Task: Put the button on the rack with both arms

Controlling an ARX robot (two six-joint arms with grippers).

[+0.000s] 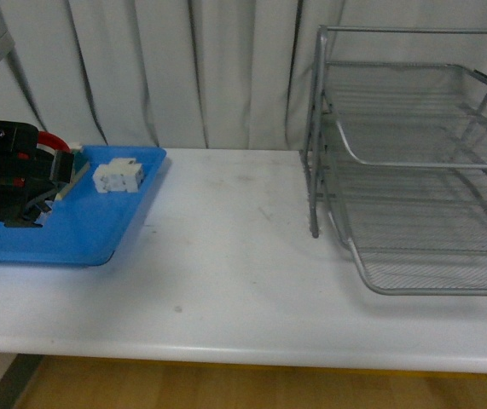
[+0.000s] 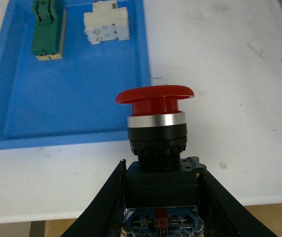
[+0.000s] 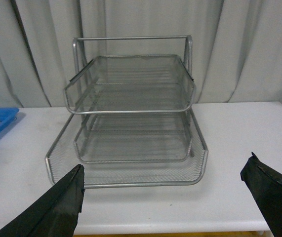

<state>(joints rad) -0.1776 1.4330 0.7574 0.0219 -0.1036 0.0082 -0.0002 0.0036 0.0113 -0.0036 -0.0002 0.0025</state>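
Note:
My left gripper (image 2: 160, 190) is shut on the button (image 2: 155, 123): its black fingers (image 2: 106, 197) clamp the dark blocky body, and the red mushroom cap points away from the wrist. It holds the button above the white table just in front of the blue tray. In the front view the left gripper (image 1: 43, 192) is at the far left over the blue tray, with a bit of the red cap (image 1: 49, 139) showing. The silver wire-mesh rack (image 1: 422, 179) stands at the right. My right gripper (image 3: 163, 190) is open and empty, facing the rack (image 3: 131, 113) from the table's front edge.
The blue plastic tray (image 1: 98, 226) lies at the left and holds a white blocky component (image 1: 118, 176) and a green-and-cream flat block (image 2: 48, 28). The white table (image 1: 226, 256) runs between tray and rack. A grey curtain hangs behind.

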